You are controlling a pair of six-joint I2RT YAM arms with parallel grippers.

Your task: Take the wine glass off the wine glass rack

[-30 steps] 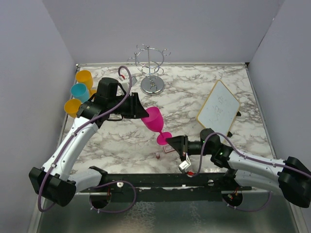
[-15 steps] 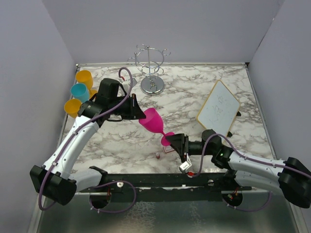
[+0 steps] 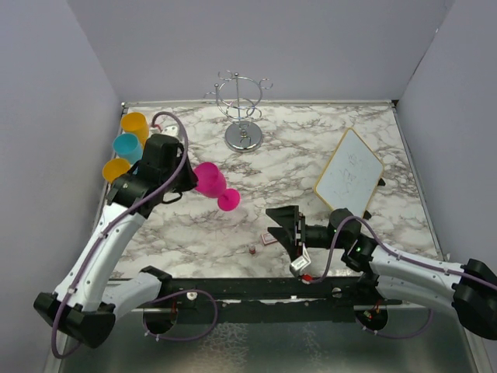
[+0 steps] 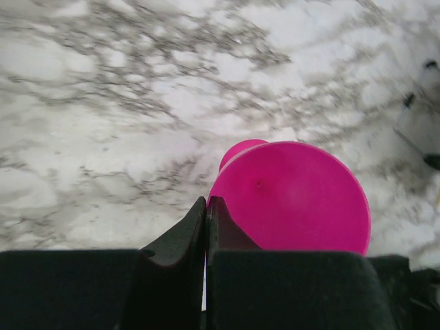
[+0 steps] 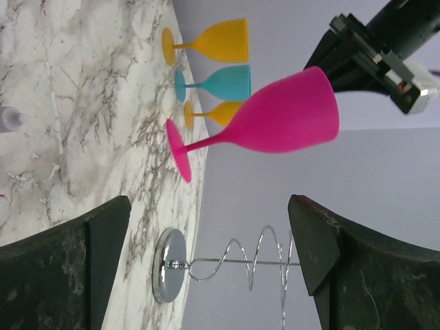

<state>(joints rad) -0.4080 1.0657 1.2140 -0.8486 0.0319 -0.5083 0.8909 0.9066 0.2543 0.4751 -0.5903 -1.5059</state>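
Overhead view of a marbled table (image 3: 311,140) with two robot arms reaching in from the near edge. At the far left edge stand three other stemmed glasses, two orange (image 3: 133,124) and one teal (image 3: 126,144), upright in a close group.

Just right of them, the left hand (image 3: 190,177) is clenched on the rim of the pink wine glass (image 3: 208,179), pinching the wall of its bowl. The glass hangs tilted, foot pointing down and to the right. The foot is low over the table, but whether it touches cannot be told. Behind it, at the back of the table, the wine glass rack (image 3: 243,109) stands bare, well apart from the glass.

Further right, the right hand (image 3: 281,225) sits low near the front, fingers spread wide and holding nothing. A white board (image 3: 349,172) lies at the far right.

The glass seems already off the rack, so the step in hand looks like setting it down. The next move likely calls for righting the glass, lowering its foot flat onto the table, then letting go.
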